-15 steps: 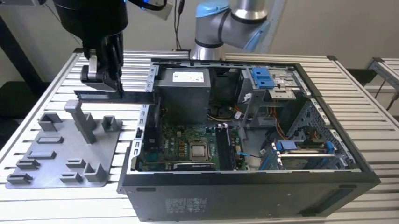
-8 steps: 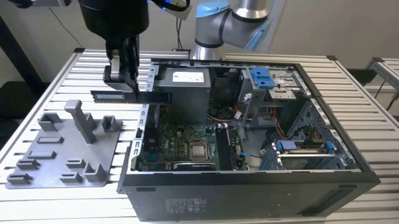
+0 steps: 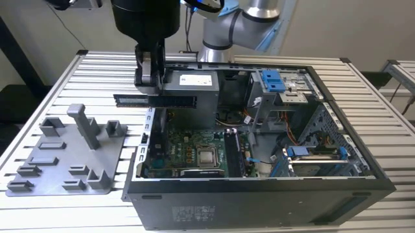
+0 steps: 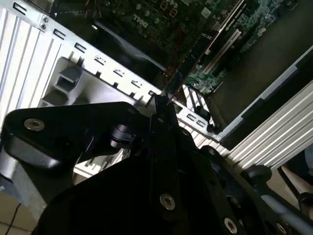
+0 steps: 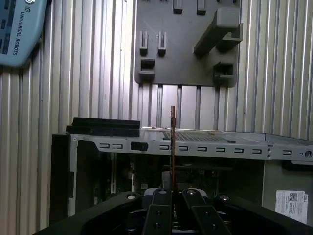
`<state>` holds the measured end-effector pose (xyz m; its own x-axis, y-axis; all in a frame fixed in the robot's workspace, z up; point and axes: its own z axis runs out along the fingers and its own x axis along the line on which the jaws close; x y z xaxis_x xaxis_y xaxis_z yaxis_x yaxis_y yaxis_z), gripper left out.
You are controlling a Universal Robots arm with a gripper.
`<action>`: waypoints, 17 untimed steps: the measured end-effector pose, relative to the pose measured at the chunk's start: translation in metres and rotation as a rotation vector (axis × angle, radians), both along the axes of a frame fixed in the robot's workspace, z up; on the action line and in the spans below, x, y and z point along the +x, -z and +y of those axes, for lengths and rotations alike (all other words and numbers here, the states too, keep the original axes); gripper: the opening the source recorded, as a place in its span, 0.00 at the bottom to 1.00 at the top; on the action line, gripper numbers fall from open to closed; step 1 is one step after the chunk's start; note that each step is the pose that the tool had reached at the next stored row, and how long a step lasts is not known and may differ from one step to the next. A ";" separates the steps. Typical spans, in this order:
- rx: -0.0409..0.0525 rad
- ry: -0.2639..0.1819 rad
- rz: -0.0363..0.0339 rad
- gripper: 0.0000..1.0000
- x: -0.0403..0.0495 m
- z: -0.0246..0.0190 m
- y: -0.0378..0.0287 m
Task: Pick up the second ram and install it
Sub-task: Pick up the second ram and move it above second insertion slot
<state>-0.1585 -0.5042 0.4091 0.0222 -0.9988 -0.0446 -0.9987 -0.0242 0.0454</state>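
1. Second ram (image 3: pixel 178 101) hangs level in the air over the computer case's (image 3: pixel 259 204) side-wall edge, near the grey tray (image 3: pixel 97 155).
2. Gripper (image 3: pixel 150 91) jaws are clenched on its middle.
3. Both stick ends are free, touching nothing.

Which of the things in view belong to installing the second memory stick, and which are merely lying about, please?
Belonging to the job:
- long dark blue memory stick, gripped in the black end effector
- open black computer case with its green motherboard

Just lying about:
- grey plastic tray with blocks
- bright blue plastic drive-cage clips
- grey metal power supply box
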 end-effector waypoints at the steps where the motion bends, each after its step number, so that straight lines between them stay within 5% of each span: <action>1: 0.0001 -0.001 0.0000 0.14 0.0036 0.0000 0.0001; 17: 0.0000 -0.008 0.0000 0.14 0.0587 0.0000 0.0000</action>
<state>-0.0998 -0.5042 0.4091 0.0306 -0.9985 -0.0447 -0.9984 -0.0326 0.0454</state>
